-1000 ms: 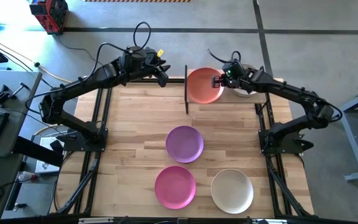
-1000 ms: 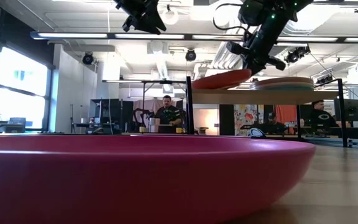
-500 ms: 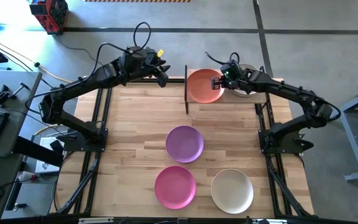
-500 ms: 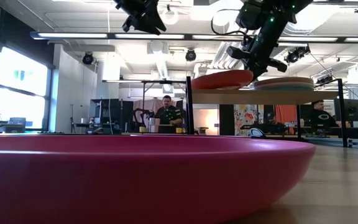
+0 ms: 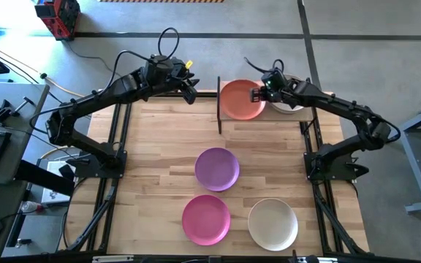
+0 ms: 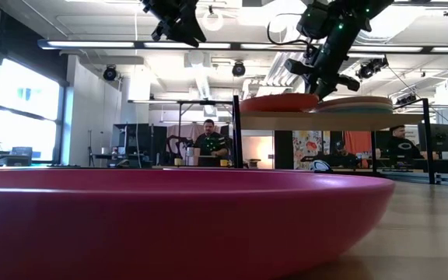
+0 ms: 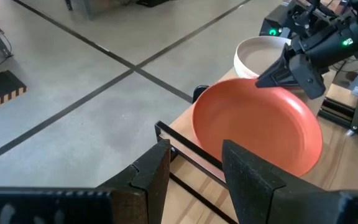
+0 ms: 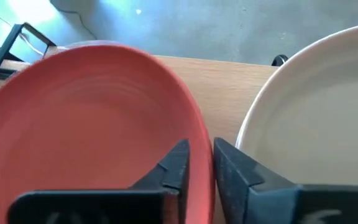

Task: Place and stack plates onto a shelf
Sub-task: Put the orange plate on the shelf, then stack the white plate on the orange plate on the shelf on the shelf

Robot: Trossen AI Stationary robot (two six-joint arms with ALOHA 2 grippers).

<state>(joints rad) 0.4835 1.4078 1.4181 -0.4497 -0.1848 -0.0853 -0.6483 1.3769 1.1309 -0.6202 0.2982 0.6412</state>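
The right gripper (image 5: pixel 257 94) is at the far side of the table, over the shelf (image 6: pixel 341 119), its fingers (image 8: pixel 174 167) nearly closed and just opening around the right rim of the orange plate (image 5: pixel 240 100). That plate lies on the left half of the shelf, roughly level in the low view, just beside a stack topped by a cream plate (image 5: pixel 288 107) on the right half; the two rims look to touch or nearly so. The arm itself reaches across the cream stack and hides much of it from above. A thin black post (image 5: pixel 218 106) stands along the shelf's left edge.

The left gripper (image 5: pixel 191 89) hangs in the air left of that post, fingers (image 7: pixel 248 177) partly open and holding nothing.

On the tabletop (image 5: pixel 159 146), well apart from the shelf, lie a purple plate (image 5: pixel 217 169) at the middle, a magenta plate (image 5: pixel 206 219) near and left, and an off-white plate (image 5: pixel 272 223) near and right. The magenta plate fills the foreground of the low view; beyond the table a person (image 6: pixel 209 140) sits in the room.
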